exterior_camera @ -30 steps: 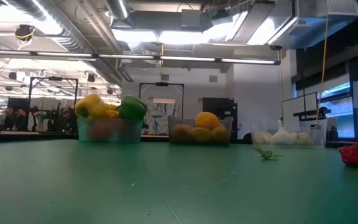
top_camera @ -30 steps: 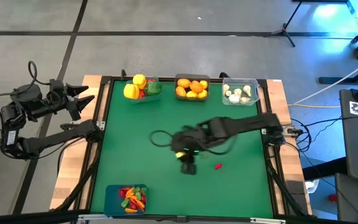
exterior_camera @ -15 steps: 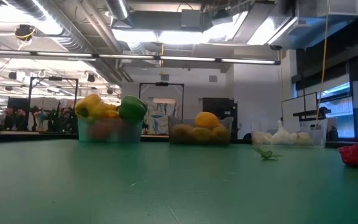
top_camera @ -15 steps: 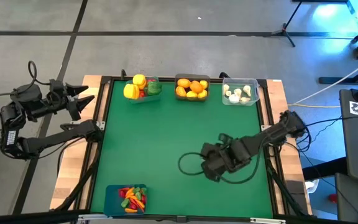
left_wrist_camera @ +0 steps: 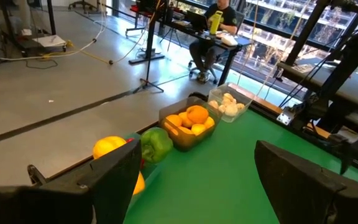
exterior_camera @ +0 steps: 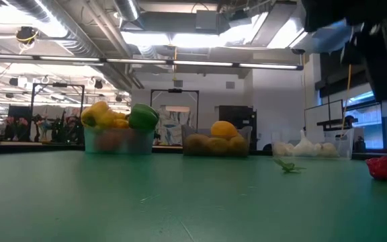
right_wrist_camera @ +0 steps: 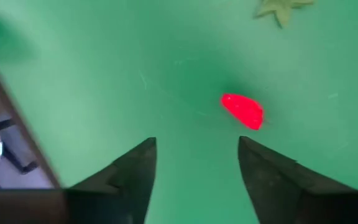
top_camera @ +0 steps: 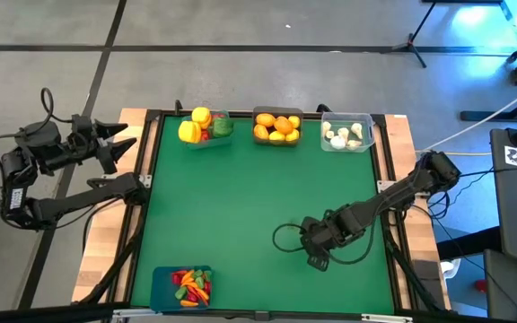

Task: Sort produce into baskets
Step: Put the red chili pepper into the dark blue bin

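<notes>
My right gripper (right_wrist_camera: 196,163) hangs low over the green counter (top_camera: 240,197), released, a small red piece (right_wrist_camera: 243,111) lying just beyond its spread fingers (right_wrist_camera: 135,168).

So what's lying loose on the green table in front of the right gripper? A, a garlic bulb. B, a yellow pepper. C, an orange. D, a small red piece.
D: the right wrist view shows a small red piece on the green table just past the open right gripper; the other produce sits in bins.
</notes>
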`<state>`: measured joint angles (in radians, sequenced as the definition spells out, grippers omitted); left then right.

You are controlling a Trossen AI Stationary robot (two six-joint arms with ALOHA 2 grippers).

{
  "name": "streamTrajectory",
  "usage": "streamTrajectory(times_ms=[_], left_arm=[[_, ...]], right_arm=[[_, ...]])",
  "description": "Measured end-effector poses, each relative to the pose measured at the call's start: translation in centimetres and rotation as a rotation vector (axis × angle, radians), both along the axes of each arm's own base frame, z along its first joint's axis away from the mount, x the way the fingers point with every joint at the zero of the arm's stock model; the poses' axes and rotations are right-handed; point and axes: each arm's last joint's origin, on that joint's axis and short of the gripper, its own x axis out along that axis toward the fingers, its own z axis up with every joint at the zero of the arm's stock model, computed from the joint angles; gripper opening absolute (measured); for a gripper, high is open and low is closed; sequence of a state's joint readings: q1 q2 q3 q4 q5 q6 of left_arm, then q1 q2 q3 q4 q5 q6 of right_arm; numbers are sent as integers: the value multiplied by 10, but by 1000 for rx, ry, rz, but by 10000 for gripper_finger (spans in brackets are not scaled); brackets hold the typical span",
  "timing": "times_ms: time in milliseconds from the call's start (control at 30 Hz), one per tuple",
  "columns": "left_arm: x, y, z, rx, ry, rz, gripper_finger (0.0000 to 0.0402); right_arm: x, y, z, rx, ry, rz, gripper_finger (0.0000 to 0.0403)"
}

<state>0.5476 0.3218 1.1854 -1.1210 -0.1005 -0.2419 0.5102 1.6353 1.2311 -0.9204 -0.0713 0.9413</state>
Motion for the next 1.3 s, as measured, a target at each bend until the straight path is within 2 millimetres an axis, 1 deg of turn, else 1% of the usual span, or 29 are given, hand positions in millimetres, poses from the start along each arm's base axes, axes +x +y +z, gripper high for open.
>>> streamTrajectory(times_ms=[67, 167, 267, 367, 500, 700, 767, 833, 900, 1200, 1267, 1300], left_arm=[[0, 0, 0, -1, 2, 0, 308], [0, 0, -1, -5, 8, 0, 308], [-1, 0, -2, -13, 24, 2, 308], [-1, 0, -3, -8, 30, 8, 308], [-1, 0, -3, -7, 30, 9, 308], [-1, 0, -3, -7, 30, 10, 308], [-1, 0, -3, -8, 30, 11, 308], [-1, 0, -3, -8, 30, 11, 308], [-1, 0, -3, -11, 34, 12, 308], [-1, 0, -5, -19, 51, 14, 308], [-1, 0, -5, -16, 53, 13, 308], [-1, 0, -5, -14, 54, 12, 308]], right_arm=[[-1, -1, -7, -27, 2, -1, 237], [-2, -3, -21, -55, 51, 6, 280], [-2, -6, -33, -66, 80, 35, 307], [-2, -8, -47, -111, 74, 73, 313], [5, -12, -61, -152, 83, 96, 314], [14, -11, -81, -149, 99, 201, 315], [15, -10, -86, -149, 111, 209, 309], [16, -9, -87, -142, 115, 210, 291], [16, -9, -89, -134, 117, 206, 258], [19, -7, -84, -122, 116, 169, 58], [22, -6, -82, -125, 105, 154, 25], [25, -5, -79, -126, 86, 152, 15]])
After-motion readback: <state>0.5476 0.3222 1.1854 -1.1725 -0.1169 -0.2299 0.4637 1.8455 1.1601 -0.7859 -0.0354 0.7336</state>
